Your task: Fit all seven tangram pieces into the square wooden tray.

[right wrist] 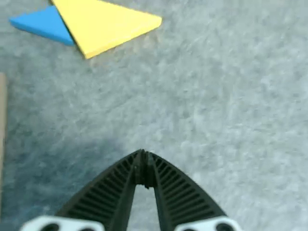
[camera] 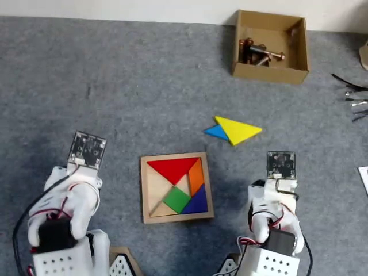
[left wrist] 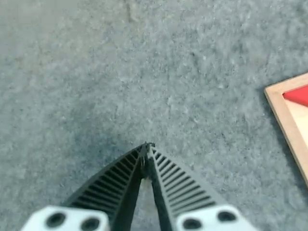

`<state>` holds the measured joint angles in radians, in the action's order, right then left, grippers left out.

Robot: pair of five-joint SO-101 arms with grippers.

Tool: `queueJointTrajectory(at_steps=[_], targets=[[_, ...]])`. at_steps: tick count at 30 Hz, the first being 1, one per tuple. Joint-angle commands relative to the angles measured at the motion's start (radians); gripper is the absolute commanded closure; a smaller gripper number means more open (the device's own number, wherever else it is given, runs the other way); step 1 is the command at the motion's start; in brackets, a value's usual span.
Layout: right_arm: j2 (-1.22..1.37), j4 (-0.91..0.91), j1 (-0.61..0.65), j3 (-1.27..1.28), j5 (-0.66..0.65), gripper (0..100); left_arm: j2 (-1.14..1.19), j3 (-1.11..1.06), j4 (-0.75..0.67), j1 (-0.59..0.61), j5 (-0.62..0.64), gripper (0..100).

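High view: tray part-filled; yellow piece, blue piece outside; left claw, right claw closed.

A grey, felt-like cover spreads over the whole tabletop, evenly lit with soft shadows. Along the far edge runs a pale strip. Near the far right corner sits an open cardboard box holding metal parts, and black cables lie at the right edge.

There is a tan tray, red piece, orange piece, green piece, purple piece, yellow piece, blue piece, grey mat.
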<state>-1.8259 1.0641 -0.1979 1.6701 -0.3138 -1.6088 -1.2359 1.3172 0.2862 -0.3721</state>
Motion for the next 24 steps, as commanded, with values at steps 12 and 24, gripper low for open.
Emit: queueJointTrajectory(at_steps=[12, 24], targets=[[-0.004, 0.133, -0.050, -0.104, -0.180, 92.5, -0.206, -0.081, 0.080, -0.113, 0.146, 100], [-0.002, 0.242, -0.044, -0.242, -0.232, 92.1, -0.206, -0.143, 0.081, -0.275, 0.258, 100]])
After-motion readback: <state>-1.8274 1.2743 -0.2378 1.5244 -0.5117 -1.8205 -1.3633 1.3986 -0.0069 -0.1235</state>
